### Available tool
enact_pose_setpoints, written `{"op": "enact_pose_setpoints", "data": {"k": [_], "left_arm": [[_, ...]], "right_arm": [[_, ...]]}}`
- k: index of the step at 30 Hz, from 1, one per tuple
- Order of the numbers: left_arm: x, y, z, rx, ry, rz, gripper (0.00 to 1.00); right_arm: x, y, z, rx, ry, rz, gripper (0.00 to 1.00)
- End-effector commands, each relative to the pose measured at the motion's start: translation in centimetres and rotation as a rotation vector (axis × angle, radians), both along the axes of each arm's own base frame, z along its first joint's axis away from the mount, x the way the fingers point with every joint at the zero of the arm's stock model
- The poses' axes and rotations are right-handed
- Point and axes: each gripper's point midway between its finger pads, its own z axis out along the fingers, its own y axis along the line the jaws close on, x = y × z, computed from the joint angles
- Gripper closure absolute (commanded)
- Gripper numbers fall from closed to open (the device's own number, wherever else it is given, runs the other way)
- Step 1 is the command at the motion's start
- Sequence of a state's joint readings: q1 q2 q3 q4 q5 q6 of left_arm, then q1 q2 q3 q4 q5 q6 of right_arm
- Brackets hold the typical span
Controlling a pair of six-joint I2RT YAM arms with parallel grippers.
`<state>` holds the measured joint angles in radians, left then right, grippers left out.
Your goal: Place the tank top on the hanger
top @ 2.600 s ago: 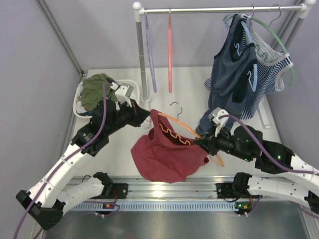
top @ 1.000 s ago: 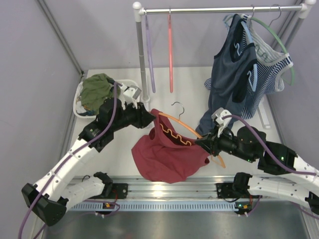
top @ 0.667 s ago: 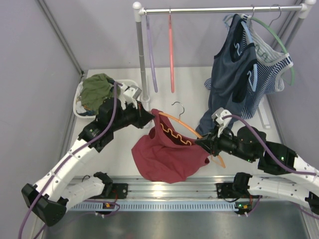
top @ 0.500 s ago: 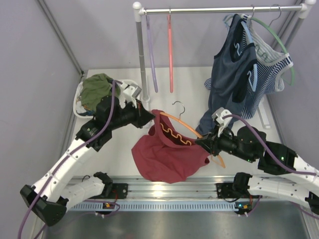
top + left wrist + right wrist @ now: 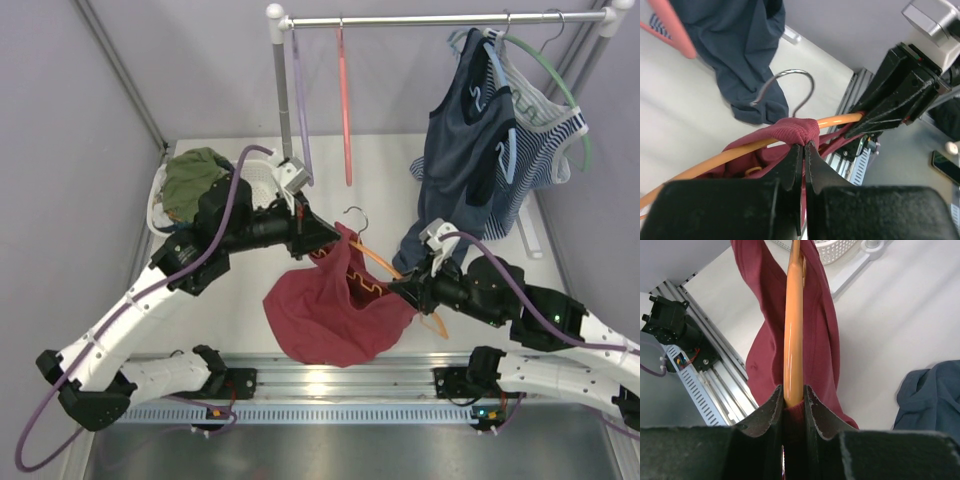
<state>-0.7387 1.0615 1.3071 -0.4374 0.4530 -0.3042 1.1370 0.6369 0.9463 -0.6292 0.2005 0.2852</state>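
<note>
From above, a white table [image 5: 250,290] stands between pale lilac walls [image 5: 90,150]. A metal rail [image 5: 440,18] across the back carries a purple hanger [image 5: 300,120], a pink hanger [image 5: 344,110], a navy top [image 5: 465,150] and a striped top [image 5: 545,135]. At the left, a white basket [image 5: 262,172] holds a green garment [image 5: 192,180]. The tank top [image 5: 335,310] hangs over mid-table, draped on the hanger [image 5: 375,262], between the left gripper [image 5: 332,239] and the right gripper [image 5: 395,288].

In the left wrist view, that gripper's fingers are pinched together on a fold of the tank top lying over the orange bar. The grey hook [image 5: 790,85] rises beyond it.

In the right wrist view, the fingers are clamped on the hanger's arm, short of its end. Red fabric hangs on either side of the bar, and an aluminium track [image 5: 705,375] runs below.
</note>
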Motion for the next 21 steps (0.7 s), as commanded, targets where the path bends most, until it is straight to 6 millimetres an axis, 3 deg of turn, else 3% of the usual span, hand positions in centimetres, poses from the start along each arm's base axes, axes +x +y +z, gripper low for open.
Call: {"op": "enact_pose_setpoints", "data": {"k": [1, 8, 11, 15, 21], "left_arm": [[-0.5, -0.5, 0.7, 0.021, -0.049, -0.007, 1.0], [6.6, 4.3, -3.3, 0.144, -0.063, 0.394, 1.0], [8.7, 5.4, -4.4, 0.172, -0.034, 0.452, 1.0], [10.1, 6.0, -5.8, 0.22, -0.013, 0.503, 1.0], [10.5, 6.9, -6.8, 0.265, 0.011, 0.544, 1.0]], "right_arm": [[-0.1, 0.8, 2.9, 0.113, -0.042, 0.014, 1.0], [-1.2, 0.6, 4.1, 0.172, -0.044, 0.062, 1.0], [-1.6, 0.4, 4.6, 0.197, -0.049, 0.074, 1.0], [-1.8, -0.1, 5.1, 0.216, -0.056, 0.071, 1.0], [-1.7, -0.4, 5.3, 0.218, -0.056, 0.06, 1.0]]}}
